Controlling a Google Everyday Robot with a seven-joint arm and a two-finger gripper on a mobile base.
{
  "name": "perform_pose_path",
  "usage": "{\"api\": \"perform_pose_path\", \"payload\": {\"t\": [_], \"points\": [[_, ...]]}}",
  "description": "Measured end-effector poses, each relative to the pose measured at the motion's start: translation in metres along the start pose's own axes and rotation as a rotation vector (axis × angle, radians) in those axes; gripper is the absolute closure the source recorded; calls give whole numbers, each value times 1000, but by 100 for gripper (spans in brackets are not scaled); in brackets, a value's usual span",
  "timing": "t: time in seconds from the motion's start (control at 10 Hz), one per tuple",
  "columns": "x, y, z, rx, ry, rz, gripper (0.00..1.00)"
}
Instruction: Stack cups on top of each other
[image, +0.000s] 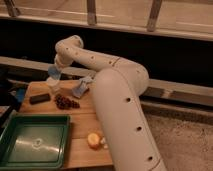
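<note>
bulky cream-white arm (117, 100), rounded segments, small dark dots; claw (55, 71) at tip

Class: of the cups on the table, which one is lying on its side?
None; the white cup stands upright under the hand, which holds a blue cup.
</note>
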Motion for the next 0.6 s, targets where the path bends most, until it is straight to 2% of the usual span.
{"api": "perform_pose_path", "payload": {"t": [0.4, 0.5, 0.6], "points": [[8, 4, 29, -69, 16, 24, 100], [11, 6, 38, -91, 23, 32, 95], [13, 9, 47, -109, 32, 37, 85]]}}
